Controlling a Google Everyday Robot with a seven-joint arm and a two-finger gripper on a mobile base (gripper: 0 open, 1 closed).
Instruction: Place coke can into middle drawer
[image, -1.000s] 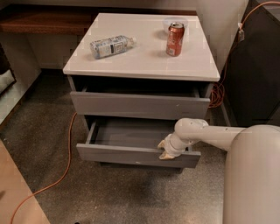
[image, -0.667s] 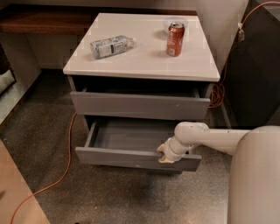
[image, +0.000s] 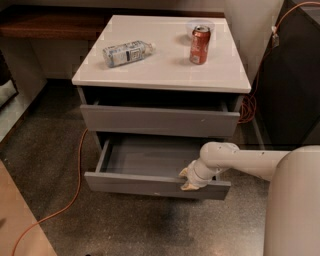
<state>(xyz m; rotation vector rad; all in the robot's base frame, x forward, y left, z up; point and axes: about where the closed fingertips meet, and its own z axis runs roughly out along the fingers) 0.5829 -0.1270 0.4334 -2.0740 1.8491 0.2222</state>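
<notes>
The coke can (image: 199, 45) stands upright on the white cabinet top (image: 165, 75), toward the back right. The middle drawer (image: 150, 184) is pulled out and open, its grey inside showing nothing in it. My gripper (image: 188, 180) is at the drawer's front panel, right of its middle, at the top edge. The white arm (image: 240, 160) reaches in from the right. The can is far above and behind the gripper.
A clear plastic bottle (image: 127, 52) lies on its side on the cabinet top at left. A clear bowl (image: 200, 25) sits behind the can. The top drawer (image: 160, 120) is slightly out. An orange cable (image: 75, 185) runs over the floor at left. A dark cabinet (image: 295, 75) stands at right.
The gripper has moved toward the camera with the drawer front, and the middle drawer has come out a little farther. The can and bottle have not moved.
</notes>
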